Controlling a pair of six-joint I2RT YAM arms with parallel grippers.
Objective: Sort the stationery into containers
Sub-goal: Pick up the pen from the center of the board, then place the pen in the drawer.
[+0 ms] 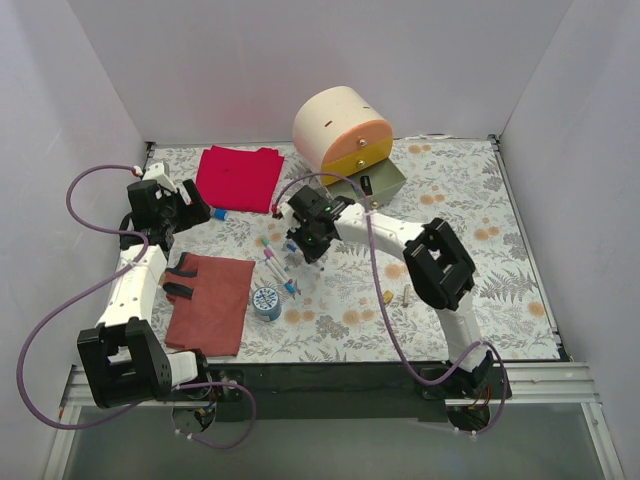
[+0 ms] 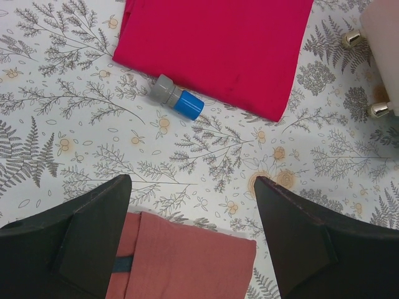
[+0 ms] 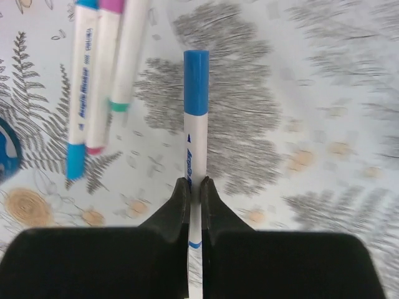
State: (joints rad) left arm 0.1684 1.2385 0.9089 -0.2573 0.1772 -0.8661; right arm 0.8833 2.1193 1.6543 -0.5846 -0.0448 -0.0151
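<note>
My right gripper (image 3: pixel 194 184) is shut on a white pen with a blue cap (image 3: pixel 196 124), held just above the patterned table. Three more pens (image 3: pixel 103 81) with blue, pink and teal ends lie to its left. In the top view this gripper (image 1: pixel 303 245) is at table centre, with the pens (image 1: pixel 272 256) and the blue-white tape roll (image 1: pixel 266 302) beside it. The cream drum cabinet (image 1: pixel 335 118) stands at the back; its olive drawer (image 1: pixel 385 180) is pulled out below the yellow drawer (image 1: pixel 362 156). My left gripper (image 2: pixel 190 180) is open and empty above the rust cloth's (image 2: pixel 187 261) edge.
A red folded cloth (image 1: pixel 240 178) lies at the back left and also shows in the left wrist view (image 2: pixel 218 43). A small blue-and-grey cap-like piece (image 2: pixel 176 99) lies by it. Two tiny tan blocks (image 1: pixel 387 296) lie right of centre. White walls enclose the table.
</note>
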